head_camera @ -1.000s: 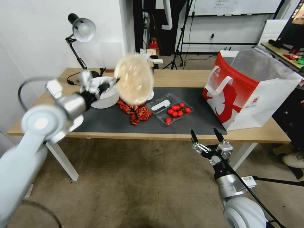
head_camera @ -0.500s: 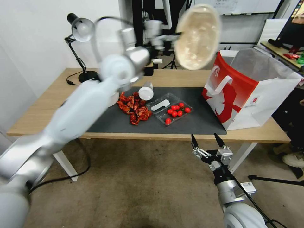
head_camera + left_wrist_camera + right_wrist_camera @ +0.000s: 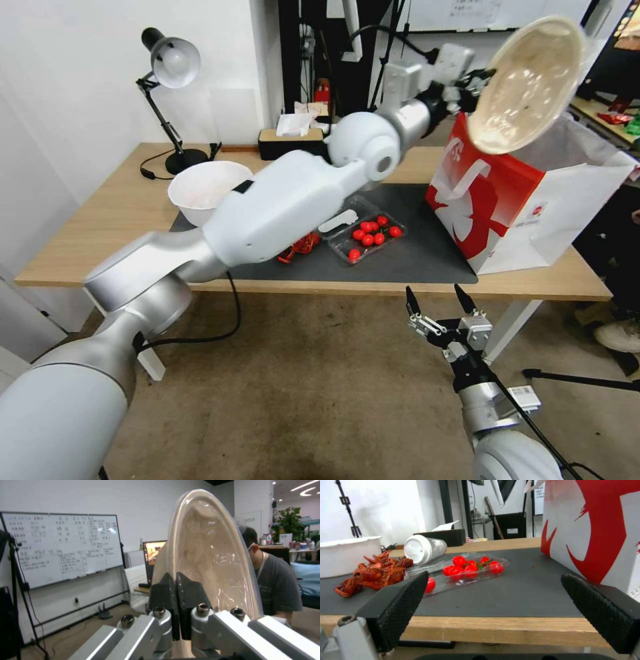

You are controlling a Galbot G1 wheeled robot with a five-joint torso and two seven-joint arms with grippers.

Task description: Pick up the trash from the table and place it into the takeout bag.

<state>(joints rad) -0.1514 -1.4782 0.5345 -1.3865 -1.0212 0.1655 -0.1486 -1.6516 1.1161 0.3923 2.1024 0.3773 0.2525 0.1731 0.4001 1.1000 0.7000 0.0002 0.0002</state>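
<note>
My left gripper (image 3: 481, 75) is shut on the rim of the shallow beige bowl (image 3: 528, 81), holding it tilted on edge in the air just above the open top of the red-and-white takeout bag (image 3: 507, 200). In the left wrist view the black fingers (image 3: 166, 597) pinch the bowl (image 3: 206, 555) at its edge. My right gripper (image 3: 437, 300) is held open in front of the table's front edge (image 3: 493, 627), facing the mat (image 3: 506, 595). On the mat lie a white cup (image 3: 421, 548) on its side and red crayfish shells (image 3: 373, 573).
A clear tray of cherry tomatoes (image 3: 367, 233) lies mid-mat and a white bowl (image 3: 203, 190) stands at its left end. A desk lamp (image 3: 170, 60) and a tissue box (image 3: 290, 137) stand at the table's (image 3: 120, 207) back. My left arm spans the mat.
My left arm has swung the bowl up and to the right, from over the mat's left part to above the bag. The right gripper has barely moved.
</note>
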